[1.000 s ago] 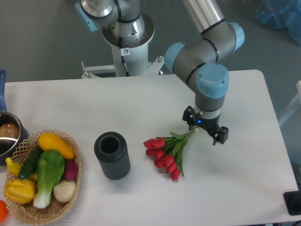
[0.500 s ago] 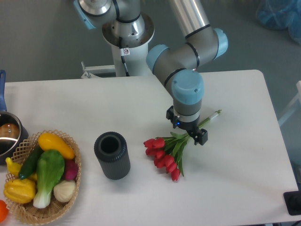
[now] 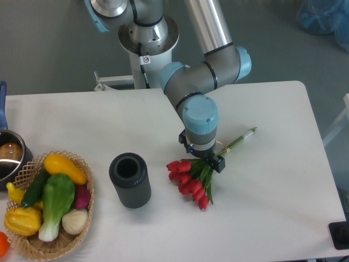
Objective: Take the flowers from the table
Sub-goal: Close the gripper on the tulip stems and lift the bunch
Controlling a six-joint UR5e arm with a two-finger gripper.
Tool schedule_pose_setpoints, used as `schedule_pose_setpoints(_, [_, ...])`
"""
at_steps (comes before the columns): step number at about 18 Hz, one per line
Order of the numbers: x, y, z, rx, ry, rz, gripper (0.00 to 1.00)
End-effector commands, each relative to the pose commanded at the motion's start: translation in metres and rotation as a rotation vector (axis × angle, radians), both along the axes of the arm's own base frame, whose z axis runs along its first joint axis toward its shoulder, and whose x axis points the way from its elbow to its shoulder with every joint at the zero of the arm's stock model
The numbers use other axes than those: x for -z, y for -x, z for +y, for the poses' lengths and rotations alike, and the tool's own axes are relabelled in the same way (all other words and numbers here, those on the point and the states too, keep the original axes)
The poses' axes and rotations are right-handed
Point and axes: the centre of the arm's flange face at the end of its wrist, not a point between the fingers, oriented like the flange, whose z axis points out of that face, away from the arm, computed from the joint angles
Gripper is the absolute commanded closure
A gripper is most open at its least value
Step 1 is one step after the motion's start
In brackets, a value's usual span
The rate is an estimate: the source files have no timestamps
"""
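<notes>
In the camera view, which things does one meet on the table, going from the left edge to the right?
Metal pot → wicker basket of vegetables → dark cylinder → flowers, with the gripper just above them; their stems reach furthest right.

The gripper (image 3: 202,156) hides the flowers' (image 3: 190,179) upper leaves, and its fingers are spread wide open.

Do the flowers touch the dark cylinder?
Apart. The camera view shows a strip of bare white table between the red flowers and the dark cylinder.
</notes>
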Motion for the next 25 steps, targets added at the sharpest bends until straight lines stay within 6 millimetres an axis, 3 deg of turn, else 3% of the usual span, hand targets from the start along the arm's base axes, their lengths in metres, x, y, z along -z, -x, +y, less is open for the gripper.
schedule_pose_setpoints(4, [-0.001, 0.007, 0.010, 0.012, -0.011, 0.008, 0.04])
schedule_pose_setpoints(6, [-0.001, 0.009, 0.013, 0.008, -0.014, 0.012, 0.58])
schedule_pose_setpoints(9, [-0.008, 0.010, 0.014, -0.003, -0.027, 0.023, 0.93])
schedule_pose_setpoints(10, [-0.010, 0.011, 0.014, -0.014, -0.028, 0.031, 1.00])
schedule_pose_setpoints(18, [-0.031, 0.019, 0.017, -0.017, -0.064, 0.077, 1.00])
schedule_pose_setpoints(21, [-0.054, 0.030, 0.013, -0.032, -0.084, 0.110, 1.00])
schedule_pose_setpoints(25, [-0.107, 0.052, -0.003, -0.083, -0.143, 0.166, 1.00])
